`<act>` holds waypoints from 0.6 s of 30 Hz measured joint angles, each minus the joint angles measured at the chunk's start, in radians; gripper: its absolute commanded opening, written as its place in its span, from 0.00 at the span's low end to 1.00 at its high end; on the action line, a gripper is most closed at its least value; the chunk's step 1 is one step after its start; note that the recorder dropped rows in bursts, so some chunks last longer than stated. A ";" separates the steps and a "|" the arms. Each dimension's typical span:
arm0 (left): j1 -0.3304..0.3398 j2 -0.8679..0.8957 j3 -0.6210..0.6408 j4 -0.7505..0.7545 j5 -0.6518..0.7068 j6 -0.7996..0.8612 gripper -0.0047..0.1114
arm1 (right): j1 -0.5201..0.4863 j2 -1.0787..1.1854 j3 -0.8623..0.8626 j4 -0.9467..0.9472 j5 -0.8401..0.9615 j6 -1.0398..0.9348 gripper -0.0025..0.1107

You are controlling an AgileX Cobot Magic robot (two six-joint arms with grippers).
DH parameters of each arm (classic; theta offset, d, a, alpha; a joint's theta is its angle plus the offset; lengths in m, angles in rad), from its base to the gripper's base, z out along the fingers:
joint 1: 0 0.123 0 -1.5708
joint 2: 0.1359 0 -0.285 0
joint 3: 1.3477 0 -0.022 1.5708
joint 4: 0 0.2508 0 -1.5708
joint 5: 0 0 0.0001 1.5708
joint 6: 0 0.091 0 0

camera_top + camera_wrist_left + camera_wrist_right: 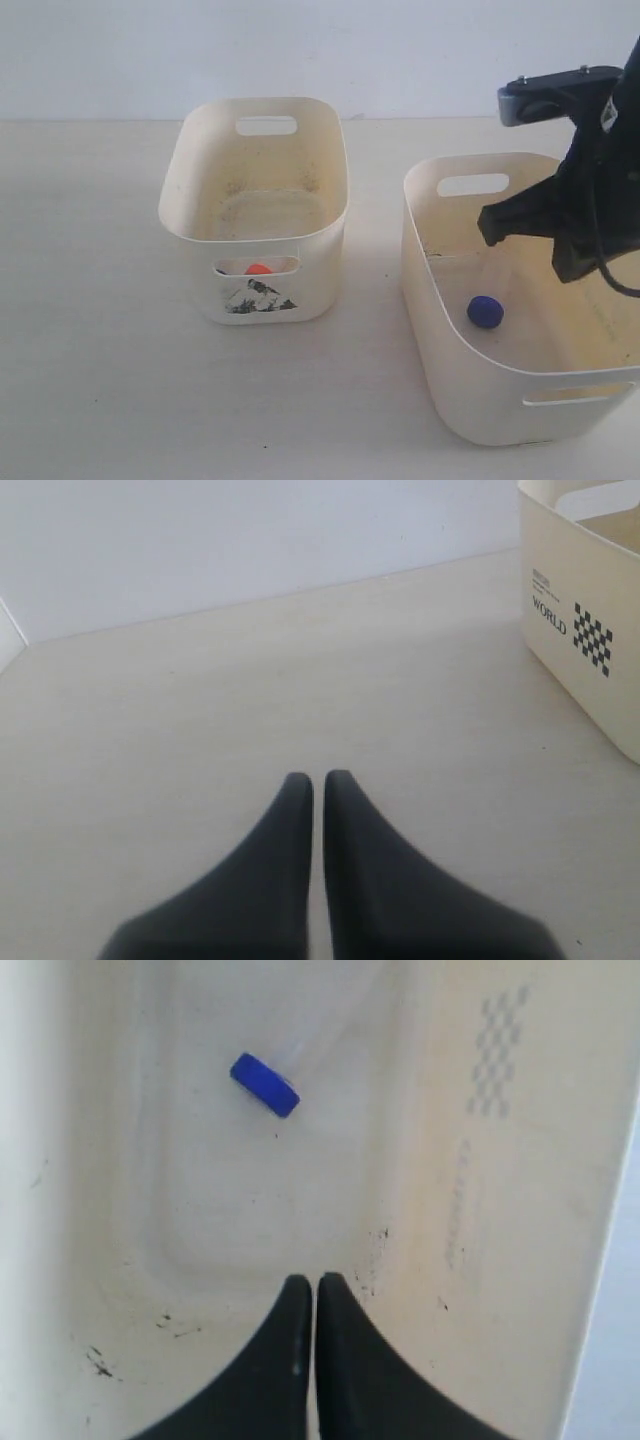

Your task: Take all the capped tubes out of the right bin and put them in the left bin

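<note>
One clear tube with a dark blue cap (485,310) lies on the floor of the wide right bin (430,270); the right wrist view shows the same blue-capped tube (265,1084) ahead of my fingers. My right gripper (315,1280) hangs over that bin, shut and empty; its fingertips are visible in the exterior view. An orange-red cap (258,269) shows through the front handle slot of the smaller left bin (180,200) with the mountain picture. The other tubes are hidden. My left gripper (318,777) is shut and empty over bare table, outside the exterior view.
The black right arm (590,190) covers the right bin's far right side. A cream tub side printed WORLD with a checker mark (580,630) stands at the edge of the left wrist view. A white wall (300,50) backs the table.
</note>
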 measured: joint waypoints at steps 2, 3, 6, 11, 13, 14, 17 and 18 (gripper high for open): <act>0.000 0.000 0.000 0.000 0.000 0.000 0.08 | 0.000 -0.006 0.000 0.000 -0.039 0.000 0.03; 0.000 0.000 0.000 0.000 0.000 0.000 0.08 | 0.000 -0.006 0.000 0.002 -0.060 0.000 0.03; 0.000 0.000 0.000 0.000 0.000 0.000 0.08 | 0.000 0.009 0.000 0.031 -0.137 0.000 0.04; 0.000 0.000 0.000 0.000 0.000 0.000 0.08 | 0.000 0.070 0.001 0.045 -0.206 0.005 0.29; 0.000 0.000 0.000 0.000 0.000 0.000 0.08 | 0.000 0.091 0.001 0.047 -0.218 0.040 0.48; 0.000 0.000 0.000 0.000 0.000 0.000 0.08 | 0.000 0.100 0.001 0.049 -0.228 0.069 0.57; 0.000 0.000 0.000 0.000 0.000 0.000 0.08 | 0.000 0.116 0.001 0.049 -0.264 0.164 0.63; 0.000 0.000 0.000 0.000 0.000 0.000 0.08 | 0.000 0.124 0.001 0.049 -0.272 0.198 0.63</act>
